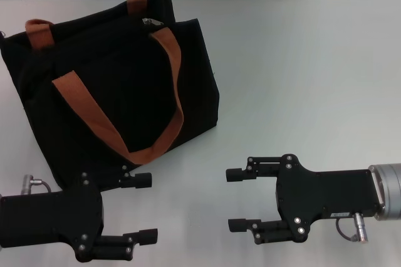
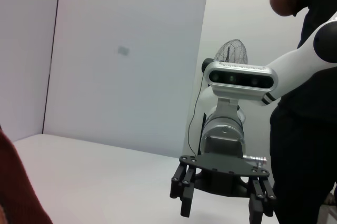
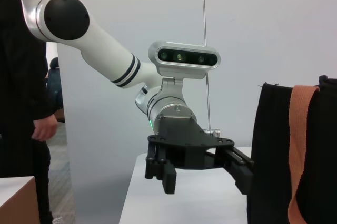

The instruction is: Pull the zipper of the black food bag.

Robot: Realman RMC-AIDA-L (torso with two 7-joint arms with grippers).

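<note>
Nearest, the left gripper [image 1: 145, 209] and right gripper [image 1: 237, 199] are hovering spread and empty. Beyond, the soft black bag [image 1: 113, 85] is slumping on the table [image 1: 301, 60]; its tiny zipper [image 1: 149, 22], at the far rim, is needing a fine pinch.

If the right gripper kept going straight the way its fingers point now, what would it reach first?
The right gripper, open, points across the white table toward the robot's left. The first thing in that line looks like the open left gripper. The large black fabric food bag sits farther back, probably outside that line, though depth is uncertain.
</note>
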